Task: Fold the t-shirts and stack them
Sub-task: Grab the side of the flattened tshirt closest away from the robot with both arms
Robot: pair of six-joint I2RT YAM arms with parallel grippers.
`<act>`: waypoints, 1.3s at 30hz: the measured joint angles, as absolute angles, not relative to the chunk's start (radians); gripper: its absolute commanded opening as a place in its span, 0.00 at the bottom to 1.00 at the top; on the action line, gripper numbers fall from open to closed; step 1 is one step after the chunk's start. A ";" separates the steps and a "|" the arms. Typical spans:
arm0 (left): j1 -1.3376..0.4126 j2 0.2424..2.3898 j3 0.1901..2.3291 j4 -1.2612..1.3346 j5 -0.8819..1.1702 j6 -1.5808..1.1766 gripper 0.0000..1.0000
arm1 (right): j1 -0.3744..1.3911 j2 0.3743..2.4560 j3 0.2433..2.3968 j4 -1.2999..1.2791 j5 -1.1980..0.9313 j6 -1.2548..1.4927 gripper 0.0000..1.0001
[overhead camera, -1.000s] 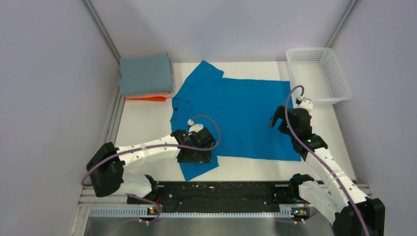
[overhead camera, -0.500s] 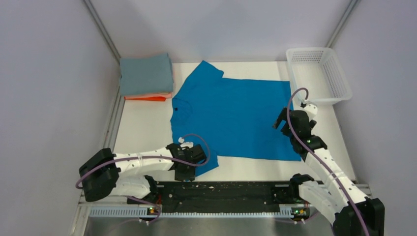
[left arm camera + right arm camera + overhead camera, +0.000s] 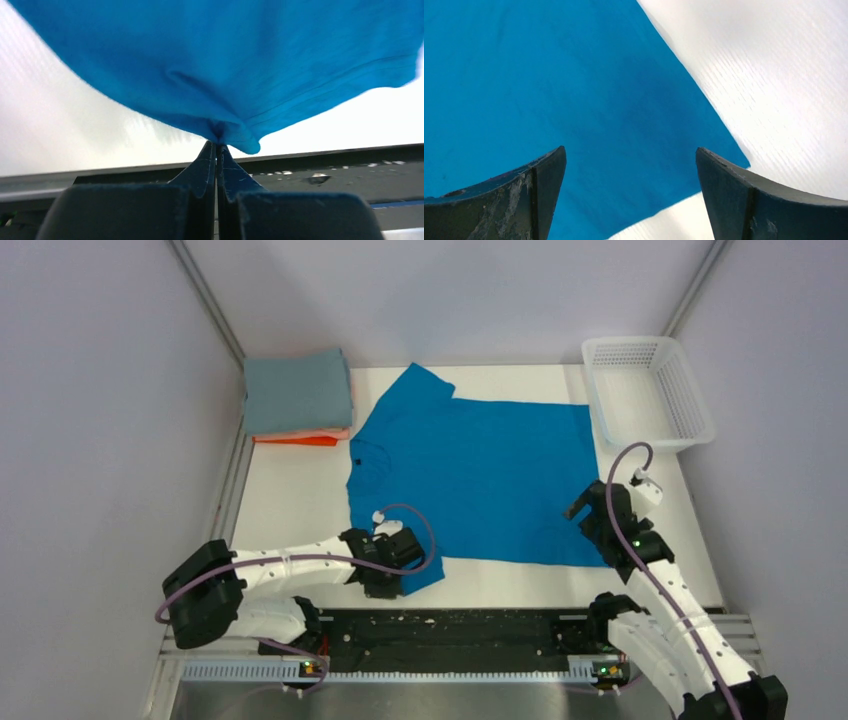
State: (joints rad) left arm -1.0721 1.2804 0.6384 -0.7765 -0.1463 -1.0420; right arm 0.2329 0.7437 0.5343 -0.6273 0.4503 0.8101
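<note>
Left gripper tight on blue t-shirt

Bright, even light throughout; wrist views blur at their edges.

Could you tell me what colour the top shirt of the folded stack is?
The top folded shirt is dusty grey-blue; it shows best in the top external view.

Left claw tight (right claw agape)
</note>
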 measured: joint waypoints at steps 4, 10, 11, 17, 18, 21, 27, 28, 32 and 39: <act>-1.049 1.257 0.658 -0.710 -0.152 -0.993 0.00 | 0.233 0.657 0.454 -0.667 0.435 0.916 0.98; -0.986 1.230 0.677 -0.636 -0.143 -0.934 0.00 | 0.233 0.582 0.351 -0.715 0.417 1.030 0.97; -0.974 1.223 0.677 -0.629 -0.140 -0.928 0.00 | 0.233 0.574 0.337 -0.715 0.415 1.050 0.96; -0.874 1.201 0.677 -0.578 -0.092 -0.886 0.00 | 0.233 0.567 0.273 -0.643 0.420 1.123 0.84; -0.859 1.200 0.677 -0.574 -0.086 -0.883 0.00 | 0.233 0.569 0.268 -0.625 0.423 1.128 0.81; -0.825 1.200 0.677 -0.566 -0.075 -0.868 0.00 | 0.233 0.596 0.254 -0.566 0.441 1.130 0.64; -0.783 1.200 0.680 -0.562 -0.075 -0.841 0.00 | 0.233 0.662 0.219 -0.450 0.459 1.123 0.24; -0.776 1.200 0.685 -0.562 -0.075 -0.837 0.00 | 0.233 0.668 0.215 -0.441 0.461 1.123 0.20; -0.756 1.200 0.706 -0.560 -0.076 -0.826 0.00 | 0.233 0.670 0.210 -0.434 0.459 1.100 0.08; -0.733 1.205 0.743 -0.545 -0.077 -0.803 0.00 | 0.233 0.648 0.212 -0.442 0.459 1.042 0.00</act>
State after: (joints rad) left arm -0.7326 1.2053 0.7429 -0.5449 -0.0772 -0.8032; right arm 0.2329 0.6479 0.2115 -0.4419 0.4595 1.0420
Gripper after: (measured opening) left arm 0.012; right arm 0.008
